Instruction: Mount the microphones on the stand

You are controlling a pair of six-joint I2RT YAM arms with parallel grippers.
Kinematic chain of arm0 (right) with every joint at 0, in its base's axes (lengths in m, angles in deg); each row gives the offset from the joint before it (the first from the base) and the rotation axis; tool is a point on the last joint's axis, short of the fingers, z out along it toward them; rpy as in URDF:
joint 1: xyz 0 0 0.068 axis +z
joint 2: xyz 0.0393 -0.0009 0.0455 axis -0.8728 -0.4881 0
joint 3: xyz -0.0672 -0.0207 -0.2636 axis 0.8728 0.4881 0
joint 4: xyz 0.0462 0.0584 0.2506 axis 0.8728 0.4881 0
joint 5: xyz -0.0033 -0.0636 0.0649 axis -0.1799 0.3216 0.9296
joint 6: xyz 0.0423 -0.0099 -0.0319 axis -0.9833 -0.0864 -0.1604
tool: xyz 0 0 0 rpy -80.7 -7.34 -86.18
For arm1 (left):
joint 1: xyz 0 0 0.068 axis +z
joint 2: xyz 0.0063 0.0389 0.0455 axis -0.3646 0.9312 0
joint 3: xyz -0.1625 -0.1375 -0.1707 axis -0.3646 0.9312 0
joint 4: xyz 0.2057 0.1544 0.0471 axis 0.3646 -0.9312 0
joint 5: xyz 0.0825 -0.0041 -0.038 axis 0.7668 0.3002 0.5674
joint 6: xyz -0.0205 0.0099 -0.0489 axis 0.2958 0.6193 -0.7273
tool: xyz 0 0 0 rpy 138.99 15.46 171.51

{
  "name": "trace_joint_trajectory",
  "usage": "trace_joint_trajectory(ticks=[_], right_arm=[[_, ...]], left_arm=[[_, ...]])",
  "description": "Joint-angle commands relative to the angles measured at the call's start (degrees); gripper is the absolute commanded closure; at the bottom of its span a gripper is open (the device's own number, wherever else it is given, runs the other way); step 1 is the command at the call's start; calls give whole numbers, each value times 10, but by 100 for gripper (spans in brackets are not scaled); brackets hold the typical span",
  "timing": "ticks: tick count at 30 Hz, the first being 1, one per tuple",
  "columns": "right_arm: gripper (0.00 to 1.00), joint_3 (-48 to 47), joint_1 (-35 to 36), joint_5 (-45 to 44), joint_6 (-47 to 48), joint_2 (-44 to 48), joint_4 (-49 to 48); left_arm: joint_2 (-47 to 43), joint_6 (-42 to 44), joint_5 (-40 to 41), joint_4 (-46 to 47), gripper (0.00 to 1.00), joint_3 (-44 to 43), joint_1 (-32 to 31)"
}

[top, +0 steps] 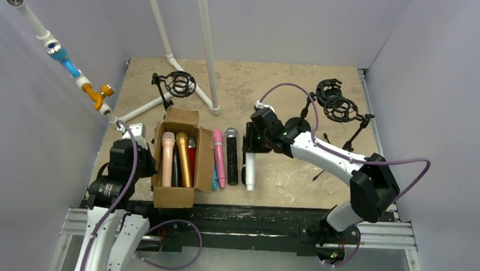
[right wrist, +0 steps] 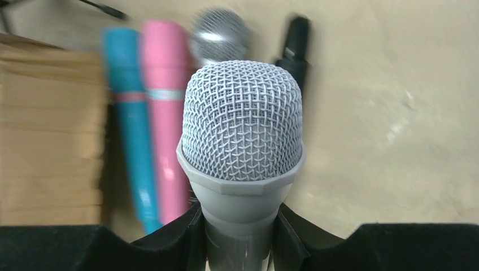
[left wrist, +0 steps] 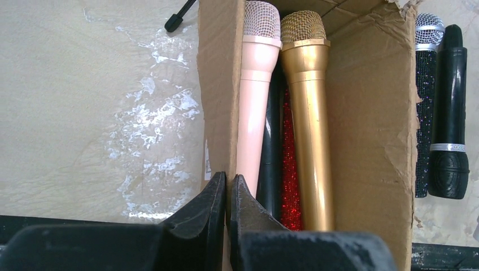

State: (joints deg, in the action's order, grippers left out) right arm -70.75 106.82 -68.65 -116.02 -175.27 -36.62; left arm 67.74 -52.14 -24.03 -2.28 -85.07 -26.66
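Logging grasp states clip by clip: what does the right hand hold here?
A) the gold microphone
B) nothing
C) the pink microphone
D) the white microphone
D: in the right wrist view the right hand is closed on the white microphone just below its mesh head, while the pink microphone lies on the table and the gold microphone sits in the cardboard box, whose wall the left hand pinches.

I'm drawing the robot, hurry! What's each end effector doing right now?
Left end effector: closed, pinching the cardboard box wall.
Right end effector: closed on the white microphone.
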Motion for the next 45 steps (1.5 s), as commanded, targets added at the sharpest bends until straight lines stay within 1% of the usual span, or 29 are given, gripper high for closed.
trace_joint_trajectory(ticks=[1, 4, 7, 9, 12, 18, 20, 24, 29, 33, 38, 43, 45], right_arm=[[82, 75, -22, -3, 19, 37, -30], [82, 98, -36, 0, 21, 31, -47], [81, 100, -49, 3, 29, 6, -61], [78, 96, -58, 9, 35, -15, -71], [67, 87, -72, 22, 43, -53, -90], [62, 59, -92, 48, 52, -114, -117], [57, 51, -93, 62, 55, -126, -122], [46, 54, -92, 87, 55, -130, -140], [33, 63, -91, 90, 37, -110, -146], [32, 61, -85, 76, 26, -86, -134], [33, 35, -52, 35, 12, -36, -97], [35, -23, 18, -66, -10, 31, -39], [36, -48, 53, -91, -25, 47, -33]], left_arm=[[-7, 5, 7, 59, 100, -41, -2], [-6, 10, 8, 59, 100, -42, -2], [-1, 21, 8, 62, 100, -45, -2], [3, 27, 7, 61, 100, -49, -2], [7, 40, 5, 65, 100, -49, -2], [10, 56, 10, 70, 100, -53, -2], [9, 56, 11, 70, 100, -54, -2], [6, 52, 9, 68, 100, -53, -2], [-3, 57, -3, 68, 100, -48, -2], [1, 56, -15, 76, 100, -40, -2], [9, 46, -28, 81, 100, -36, -2], [0, 45, -33, 79, 100, -39, -2], [-5, 43, -34, 74, 100, -41, -2]])
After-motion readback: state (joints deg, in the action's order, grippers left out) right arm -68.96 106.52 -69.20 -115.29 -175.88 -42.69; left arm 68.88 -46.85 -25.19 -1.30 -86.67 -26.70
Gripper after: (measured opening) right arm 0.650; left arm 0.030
